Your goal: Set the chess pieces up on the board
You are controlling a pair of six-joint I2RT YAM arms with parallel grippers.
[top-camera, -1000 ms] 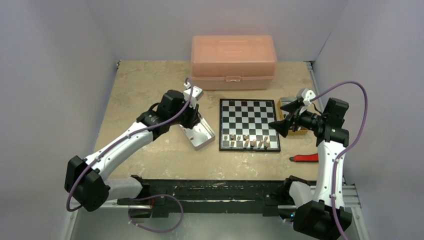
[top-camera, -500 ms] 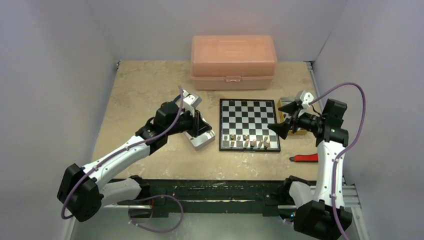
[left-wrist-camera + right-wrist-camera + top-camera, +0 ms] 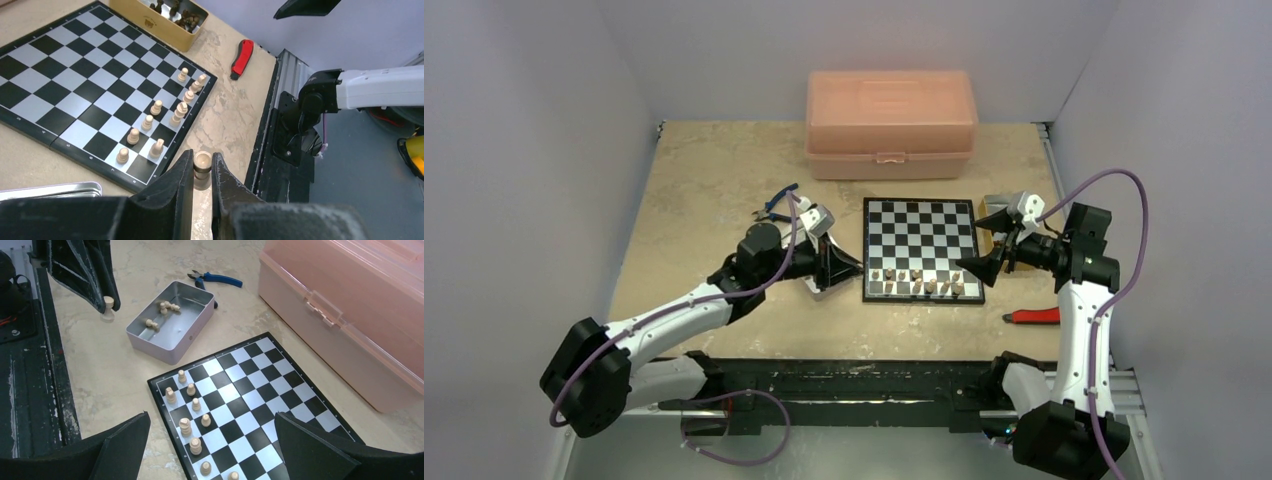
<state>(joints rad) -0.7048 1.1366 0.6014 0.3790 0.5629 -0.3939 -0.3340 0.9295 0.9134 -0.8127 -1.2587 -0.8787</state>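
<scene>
My left gripper [image 3: 202, 161] is shut on a light tan chess piece [image 3: 203, 165], held upright over the bare table just off the board's near left corner. The same gripper [image 3: 839, 268] and its piece [image 3: 107, 306] also show from above and in the right wrist view. The board [image 3: 919, 225] has black and silver checks. Several tan pieces [image 3: 914, 280] stand in its two nearest rows. Beside the board's near right corner, my right gripper [image 3: 979, 265] is open and holds nothing. In its own view it [image 3: 211, 420] looks across the board [image 3: 280, 385].
A metal tin [image 3: 170, 335] with a few tan pieces sits left of the board. A gold tin [image 3: 150, 20] of dark pieces sits to the right. A red knife [image 3: 1034, 316], blue pliers [image 3: 776, 208] and a pink box [image 3: 890, 120] also lie on the table.
My left gripper has swung from over the metal tin toward the board's near left corner, carrying the tan piece. My right gripper has dropped slightly and stays open.
</scene>
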